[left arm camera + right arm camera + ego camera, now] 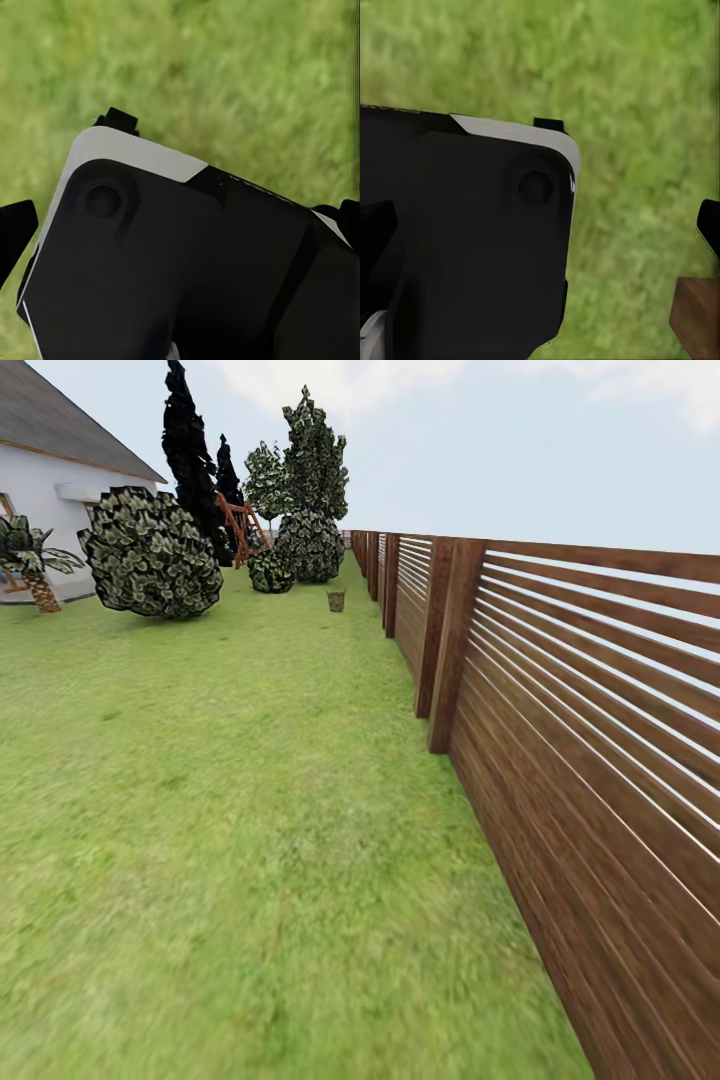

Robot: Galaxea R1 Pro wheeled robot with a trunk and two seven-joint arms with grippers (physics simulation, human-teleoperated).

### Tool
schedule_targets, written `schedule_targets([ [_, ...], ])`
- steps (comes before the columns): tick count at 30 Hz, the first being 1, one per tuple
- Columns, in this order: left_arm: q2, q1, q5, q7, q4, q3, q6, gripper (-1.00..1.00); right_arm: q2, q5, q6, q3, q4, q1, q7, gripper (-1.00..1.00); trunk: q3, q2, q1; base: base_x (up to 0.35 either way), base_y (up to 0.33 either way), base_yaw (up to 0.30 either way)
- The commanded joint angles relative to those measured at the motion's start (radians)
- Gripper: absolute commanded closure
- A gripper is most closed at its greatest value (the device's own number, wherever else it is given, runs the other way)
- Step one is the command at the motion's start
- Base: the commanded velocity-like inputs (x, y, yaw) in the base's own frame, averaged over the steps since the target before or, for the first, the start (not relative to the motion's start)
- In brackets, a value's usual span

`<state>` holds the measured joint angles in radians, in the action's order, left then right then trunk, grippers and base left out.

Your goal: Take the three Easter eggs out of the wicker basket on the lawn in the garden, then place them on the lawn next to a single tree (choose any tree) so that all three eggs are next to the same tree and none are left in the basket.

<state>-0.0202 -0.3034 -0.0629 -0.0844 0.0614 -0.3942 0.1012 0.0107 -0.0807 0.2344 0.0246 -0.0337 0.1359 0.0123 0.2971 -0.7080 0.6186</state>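
Head view: the wicker basket (336, 601) stands far off on the lawn (230, 830), close to the wooden fence (590, 740) along the lawn's right edge, nearer than the small round bushes (150, 552). Both grippers look wide open in the wrist views.

Bright, even daylight with hardly any cast shadows; the lawn (230, 840) blurs soft nearby, sharper far off.

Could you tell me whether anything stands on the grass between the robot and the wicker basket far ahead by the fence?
Nothing visible does: open lawn runs straight to the wicker basket. The fence stays along the right and the bushes sit off left.
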Motion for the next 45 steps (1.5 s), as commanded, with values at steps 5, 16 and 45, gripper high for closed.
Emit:
schedule_targets([
  [5,-0.001,0.0,0.0,0.0,0.0,0.0,0.0,-1.0,0.0,-0.001,0.001,0.0,0.0,0.0,0.0,-1.0,0.0,0.0,0.0,0.332,0.0,0.0],
  [16,-0.001,0.0,0.001,0.0,0.0,0.0,0.0,-1.0,0.0,-0.001,0.003,0.0,0.0,0.0,0.0,-1.0,0.0,0.0,0.0,0.332,0.0,0.0],
  [45,-0.002,0.0,0.0,0.0,0.0,0.0,0.0,-1.0,0.003,0.011,0.004,-0.002,0.004,0.0,0.007,-1.0,0.0,0.0,0.0,0.332,0.0,0.126],
])
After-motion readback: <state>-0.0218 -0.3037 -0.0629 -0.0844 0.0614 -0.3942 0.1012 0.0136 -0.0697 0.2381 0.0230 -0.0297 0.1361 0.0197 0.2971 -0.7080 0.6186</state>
